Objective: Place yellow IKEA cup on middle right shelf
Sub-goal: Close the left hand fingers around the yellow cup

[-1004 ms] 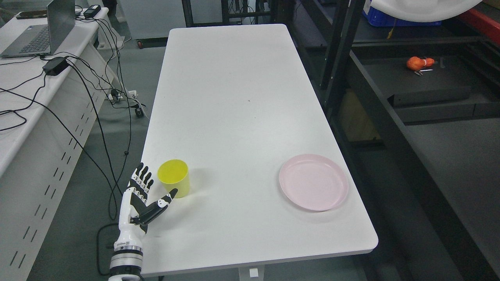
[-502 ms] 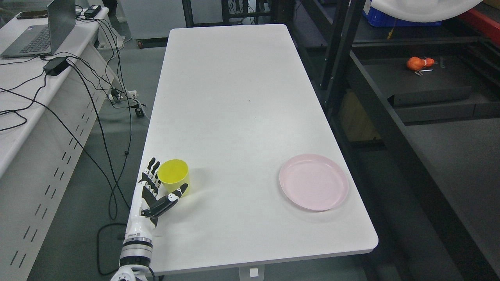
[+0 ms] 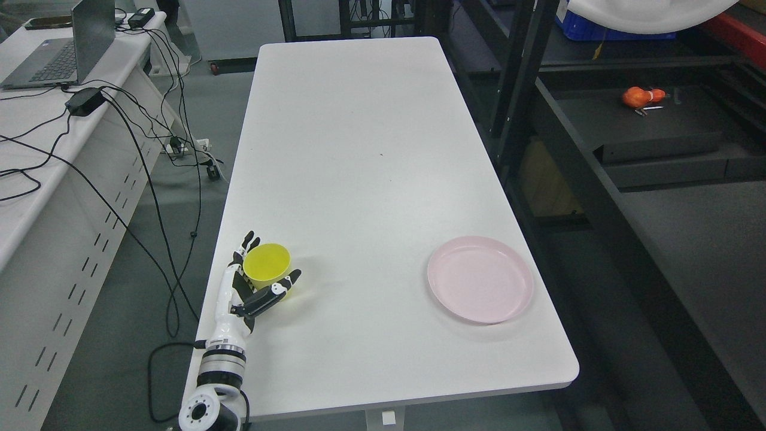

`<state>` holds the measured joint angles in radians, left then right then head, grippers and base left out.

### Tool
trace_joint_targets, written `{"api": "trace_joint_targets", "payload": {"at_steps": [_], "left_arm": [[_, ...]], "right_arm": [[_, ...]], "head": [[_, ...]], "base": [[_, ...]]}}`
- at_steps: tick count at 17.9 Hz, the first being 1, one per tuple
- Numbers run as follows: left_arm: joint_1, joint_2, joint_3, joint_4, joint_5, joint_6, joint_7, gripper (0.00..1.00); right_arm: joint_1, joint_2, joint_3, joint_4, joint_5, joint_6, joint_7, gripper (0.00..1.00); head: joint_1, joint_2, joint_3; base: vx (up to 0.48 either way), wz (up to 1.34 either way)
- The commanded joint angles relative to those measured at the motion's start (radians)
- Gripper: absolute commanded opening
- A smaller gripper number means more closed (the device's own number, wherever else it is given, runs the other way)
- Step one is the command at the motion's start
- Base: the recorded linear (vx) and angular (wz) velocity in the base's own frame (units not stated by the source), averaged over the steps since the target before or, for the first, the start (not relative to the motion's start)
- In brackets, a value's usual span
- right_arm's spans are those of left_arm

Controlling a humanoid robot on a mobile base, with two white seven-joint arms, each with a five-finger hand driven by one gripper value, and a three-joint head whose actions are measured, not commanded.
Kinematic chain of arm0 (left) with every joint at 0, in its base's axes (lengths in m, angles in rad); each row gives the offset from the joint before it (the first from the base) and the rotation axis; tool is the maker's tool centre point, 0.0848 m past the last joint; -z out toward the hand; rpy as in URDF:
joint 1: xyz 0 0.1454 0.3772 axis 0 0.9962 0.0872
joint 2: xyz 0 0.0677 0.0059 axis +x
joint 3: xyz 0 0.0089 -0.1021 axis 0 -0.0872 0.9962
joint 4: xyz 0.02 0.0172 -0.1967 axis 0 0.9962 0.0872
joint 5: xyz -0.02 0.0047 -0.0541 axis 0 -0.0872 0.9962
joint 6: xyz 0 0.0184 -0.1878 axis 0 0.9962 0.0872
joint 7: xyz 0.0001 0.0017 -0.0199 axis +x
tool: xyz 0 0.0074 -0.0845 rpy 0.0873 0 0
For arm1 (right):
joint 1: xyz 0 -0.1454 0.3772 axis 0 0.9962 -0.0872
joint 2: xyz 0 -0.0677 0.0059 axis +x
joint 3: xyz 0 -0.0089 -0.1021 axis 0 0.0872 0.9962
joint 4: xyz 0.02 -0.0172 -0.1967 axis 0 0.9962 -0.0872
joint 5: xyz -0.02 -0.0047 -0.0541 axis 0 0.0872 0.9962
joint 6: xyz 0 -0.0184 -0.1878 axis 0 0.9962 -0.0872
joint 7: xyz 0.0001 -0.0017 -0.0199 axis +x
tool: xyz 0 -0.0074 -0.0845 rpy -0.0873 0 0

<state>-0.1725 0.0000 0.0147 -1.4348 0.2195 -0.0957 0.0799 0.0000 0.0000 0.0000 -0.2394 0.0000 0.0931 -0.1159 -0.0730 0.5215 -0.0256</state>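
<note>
Now the left hand (image 3: 254, 287) cups the yellow cup (image 3: 267, 269), fingers spread, thumb beside it, not clamped. No label reads. A pink plate (image 3: 480, 279) sits well right of the cup.

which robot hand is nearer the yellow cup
Left. The left robot hand is right at the yellow cup, fingers on its left side and thumb across its front. The right robot hand is out of view.

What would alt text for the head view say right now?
The left robot hand is open around a yellow cup near the white table's front-left corner, thumb in front, fingers behind. A pink plate sits to the right, and dark shelving stands beyond the table's right edge.
</note>
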Motion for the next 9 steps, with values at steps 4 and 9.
{"api": "trace_joint_targets", "payload": {"at_steps": [4,9], "left_arm": [[-0.045,0.018,-0.033,0.102,0.001,0.002,-0.003,0.77],[-0.022,0.018,0.002,0.097,0.026,-0.176,0.005,0.04]], "right_arm": [[0.014,-0.017,0.017,0.000,-0.025,0.001,-0.001,0.99],[0.014,-0.017,0.017,0.000,-0.025,0.001,-0.001,0.99]], "head": [[0.0000,0.000,0.000],[0.0000,0.000,0.000]], "base": [[0.000,0.00],[0.000,0.00]]}}
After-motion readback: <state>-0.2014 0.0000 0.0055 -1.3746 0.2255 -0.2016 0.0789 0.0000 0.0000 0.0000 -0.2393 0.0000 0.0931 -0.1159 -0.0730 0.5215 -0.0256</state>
